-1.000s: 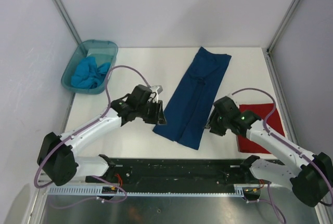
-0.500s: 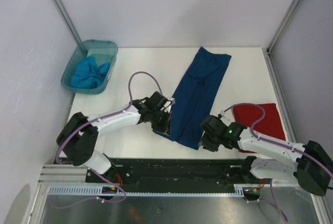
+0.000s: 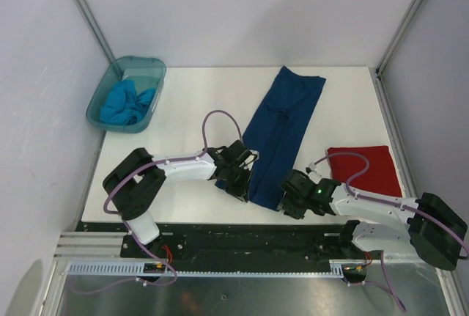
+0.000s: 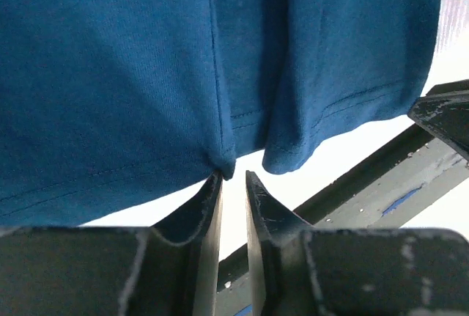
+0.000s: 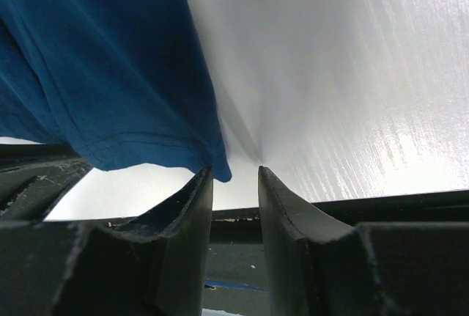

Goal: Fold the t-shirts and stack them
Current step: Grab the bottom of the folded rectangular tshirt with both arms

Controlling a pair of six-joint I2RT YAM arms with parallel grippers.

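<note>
Navy knit cloth, the navy t-shirt (image 3: pixel 282 122) looks light, limp and slightly clingy. Lifted by one point it would likely sag and fall open, so I judge its two near hem corners, raised together, the best places to take hold. It is folded lengthwise into a long band, plain side up, lying slantwise across the middle of the white desk (image 3: pixel 190 103), stitched hem toward the arms.

The left gripper (image 4: pixel 233 178) sits at the middle of the near hem, its fingers close together with a slim gap. A fold of hem is at their tips, but I cannot tell whether it is pinched. The right gripper (image 5: pixel 234 173) is narrowly spread, with the right hem corner between the fingertips, close to one of them.

The red t-shirt (image 3: pixel 366 166) lies folded flat on the desk at the right. The turquoise t-shirt (image 3: pixel 124 103) is bunched in the tub (image 3: pixel 138 59) at far left.
</note>
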